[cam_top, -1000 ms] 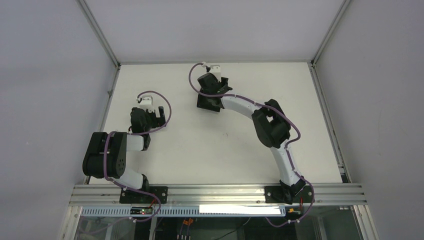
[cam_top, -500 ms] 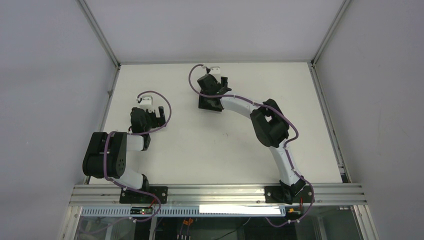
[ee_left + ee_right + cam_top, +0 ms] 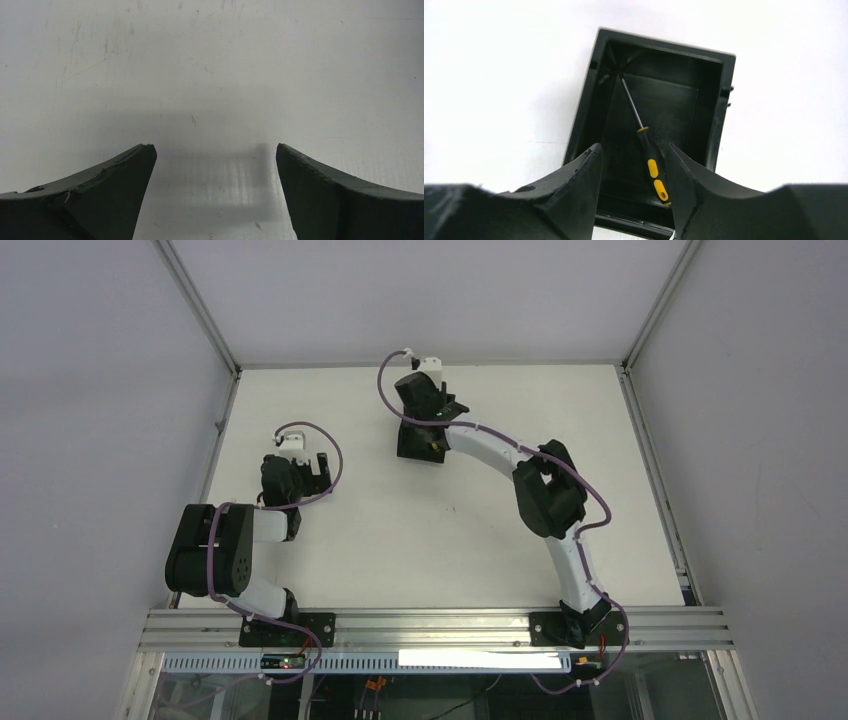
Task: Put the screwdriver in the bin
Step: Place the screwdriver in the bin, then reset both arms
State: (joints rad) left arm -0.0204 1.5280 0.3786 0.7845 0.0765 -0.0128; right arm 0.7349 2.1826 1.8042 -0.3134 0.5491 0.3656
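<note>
The black bin (image 3: 665, 52) stands on the white table, directly below my right gripper (image 3: 634, 150). The screwdriver (image 3: 651, 162) lies inside the bin, its thin shaft pointing to the far left corner and its black and yellow handle toward me. The handle's end is in view just beside my right finger. The right gripper is open and empty, jaws spread above the bin's near side. In the top view the bin (image 3: 410, 448) sits at the table's far middle, under the right gripper (image 3: 432, 425). My left gripper (image 3: 215, 147) is open and empty over bare table.
The left gripper (image 3: 318, 465) hovers at the left side of the table (image 3: 450, 530). Grey walls and an aluminium frame (image 3: 430, 365) enclose the table on three sides. Only the bin stands on the table.
My right arm has shifted a little, its wrist moving slightly toward the far edge above the bin. The left arm has not moved.
</note>
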